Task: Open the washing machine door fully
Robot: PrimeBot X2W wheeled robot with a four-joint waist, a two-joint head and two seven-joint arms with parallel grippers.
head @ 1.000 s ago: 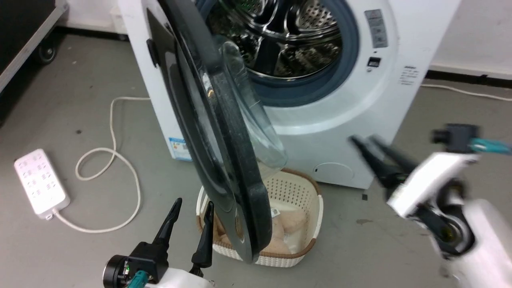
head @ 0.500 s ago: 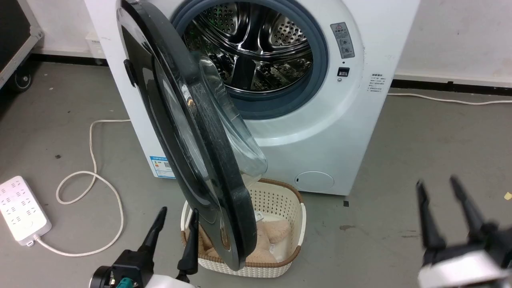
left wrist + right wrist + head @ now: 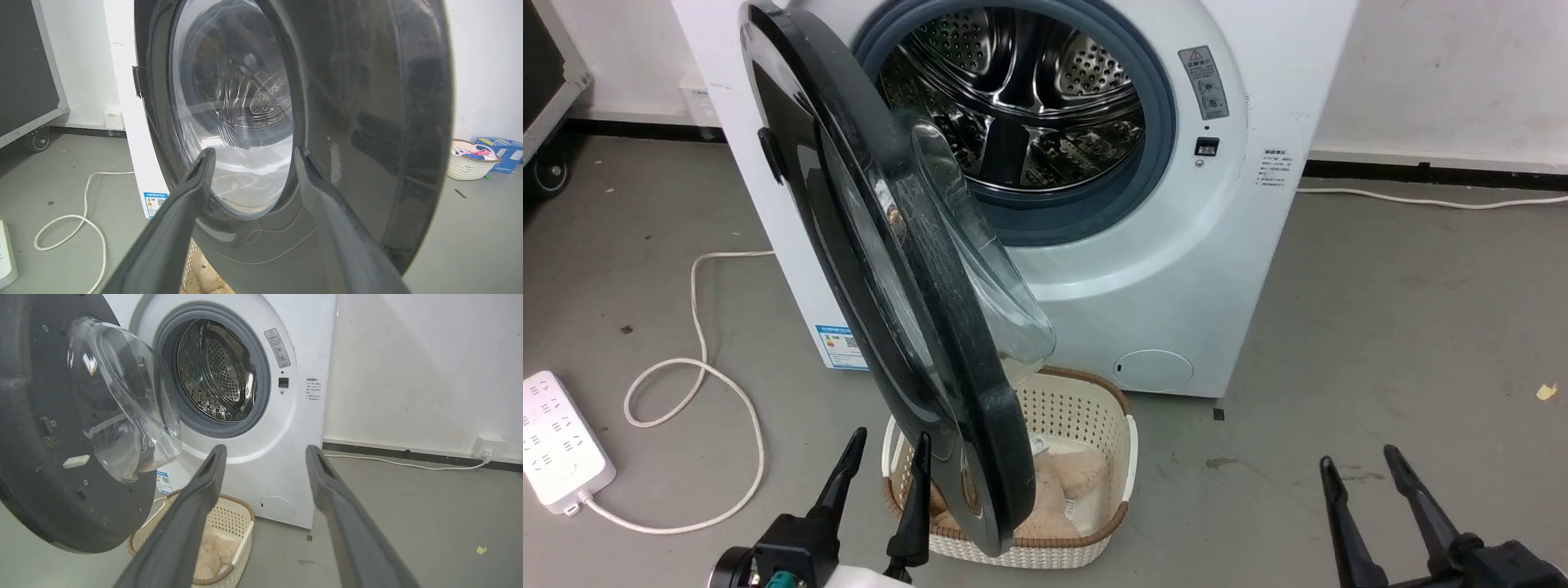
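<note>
The washing machine door (image 3: 947,286) stood swung outward, the left end effector (image 3: 890,435) parted and empty beside its near rim, the right end effector (image 3: 1358,456) likewise well to the right.

- Seemingly a test lab or workshop room: bare grey floor (image 3: 1405,310), plain white wall (image 3: 1445,73).
- A power strip (image 3: 560,441) lies on the floor; a black wheeled case (image 3: 28,81) stands left of the washing machine (image 3: 1176,269).

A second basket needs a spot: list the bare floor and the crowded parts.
Free: the floor right of the washing machine, between wall cable and right gripper. Narrower: between the looped cord and the machine. Crowded: under the door, with the basket and left gripper.
</note>
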